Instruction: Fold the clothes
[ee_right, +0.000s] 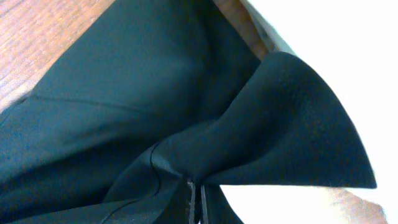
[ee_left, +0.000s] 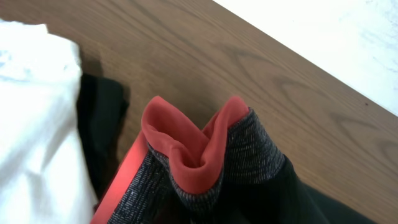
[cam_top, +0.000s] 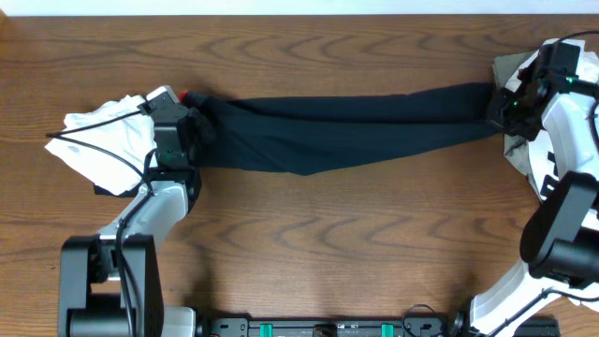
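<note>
Pants (cam_top: 346,122) taut near tabletop (cam_top: 309,243) far edge. Left gripper (cam_top: 190,126) clamped on waistband (ee_left: 186,155), right gripper (cam_top: 501,108) clamped on leg ends (ee_right: 292,118). Advise even tension, 2 ends level.

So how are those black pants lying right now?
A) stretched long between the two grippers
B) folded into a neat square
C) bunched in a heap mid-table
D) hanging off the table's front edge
A: the black pants run as one long strip, the left gripper shut on the waistband end and the right gripper shut on the leg end.
</note>
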Tool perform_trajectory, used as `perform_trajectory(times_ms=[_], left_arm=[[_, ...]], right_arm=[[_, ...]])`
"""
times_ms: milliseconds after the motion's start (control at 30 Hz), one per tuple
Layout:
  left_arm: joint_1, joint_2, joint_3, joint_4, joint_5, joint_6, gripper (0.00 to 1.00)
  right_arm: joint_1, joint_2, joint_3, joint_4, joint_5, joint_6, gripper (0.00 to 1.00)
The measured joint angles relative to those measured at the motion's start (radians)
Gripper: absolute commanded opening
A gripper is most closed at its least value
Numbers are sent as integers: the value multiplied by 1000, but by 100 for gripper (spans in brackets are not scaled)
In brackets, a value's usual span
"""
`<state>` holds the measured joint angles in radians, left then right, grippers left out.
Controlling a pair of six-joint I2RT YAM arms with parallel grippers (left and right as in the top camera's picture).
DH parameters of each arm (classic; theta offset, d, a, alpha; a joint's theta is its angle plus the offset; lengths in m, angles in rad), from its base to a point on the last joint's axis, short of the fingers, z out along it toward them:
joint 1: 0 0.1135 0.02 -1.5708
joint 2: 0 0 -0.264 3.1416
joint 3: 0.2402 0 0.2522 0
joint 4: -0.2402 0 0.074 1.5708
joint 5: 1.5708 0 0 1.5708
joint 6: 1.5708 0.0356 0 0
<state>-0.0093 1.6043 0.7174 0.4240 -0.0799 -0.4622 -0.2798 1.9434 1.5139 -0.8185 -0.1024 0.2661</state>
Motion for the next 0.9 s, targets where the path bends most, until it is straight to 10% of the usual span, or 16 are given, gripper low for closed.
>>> perform_trajectory(times_ms=[233, 333, 400, 467, 900], left_arm=[[0, 77, 23, 56, -2, 0, 6], [0, 114, 28, 98, -2, 1, 7], [0, 144, 32, 154, -3, -1, 70], [1, 169, 35, 208, -4, -5, 98], [16, 182, 55, 18, 153, 1, 98]], right_arm=[[1, 82, 42, 43, 2, 0, 1], [3, 104, 42, 114, 2, -2, 44], [4, 113, 43, 182, -5, -4, 48], [5, 119, 44, 249, -21, -7, 55], [9, 119, 51, 117, -59, -67, 59]])
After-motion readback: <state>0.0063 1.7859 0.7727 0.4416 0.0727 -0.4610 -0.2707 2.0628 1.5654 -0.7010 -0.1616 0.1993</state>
